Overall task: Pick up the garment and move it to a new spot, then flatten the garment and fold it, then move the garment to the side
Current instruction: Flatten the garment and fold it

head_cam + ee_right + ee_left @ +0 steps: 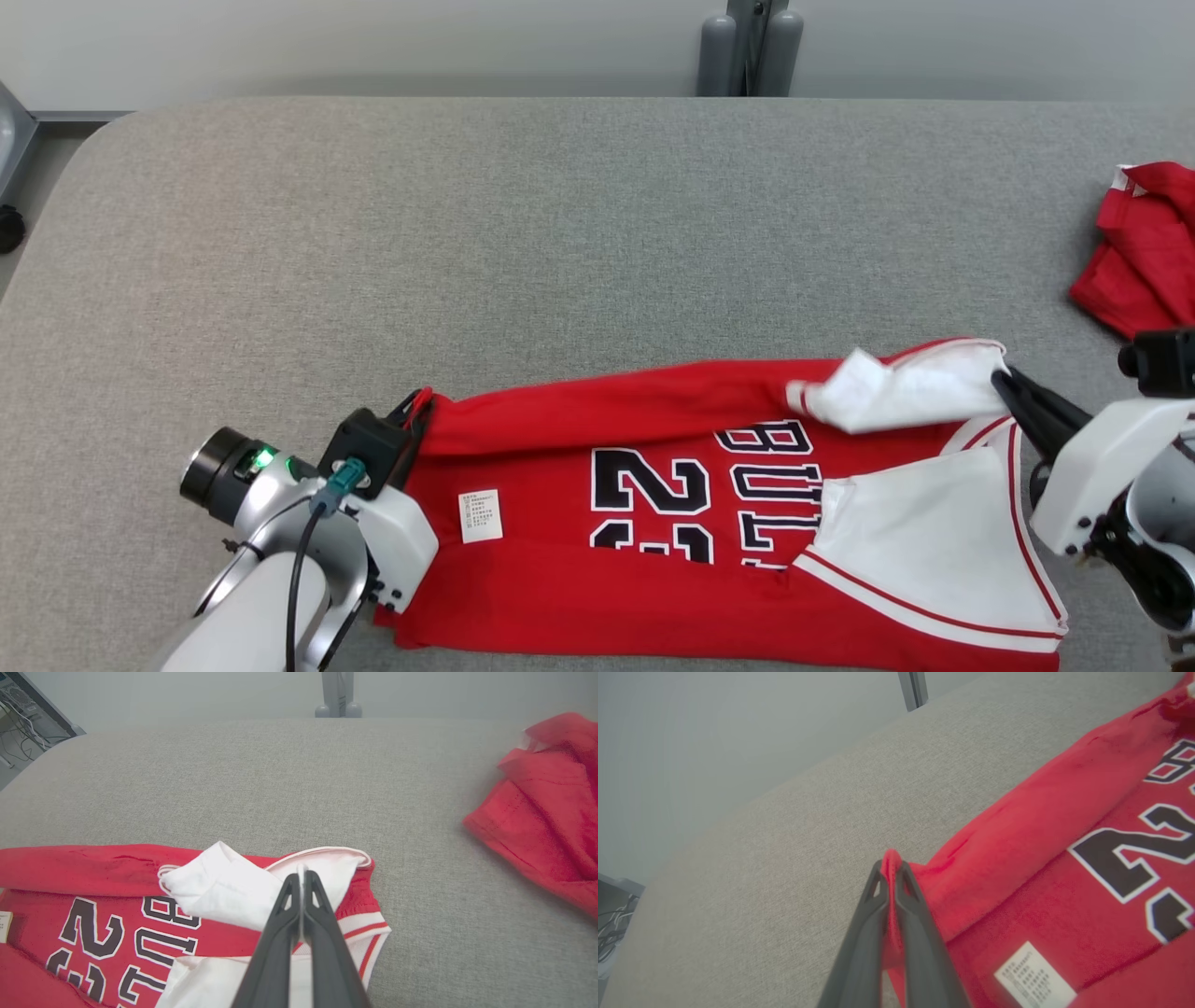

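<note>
Folding step, I judge: my left end effector [891,868] and right end effector [302,877] each pinch the jersey [579,439] at its far edge; next, carry both evenly.

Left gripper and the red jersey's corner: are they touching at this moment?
Touching. The left wrist view shows the left gripper shut on a fold of the jersey, with red cloth squeezed between its closed jaws.
</note>
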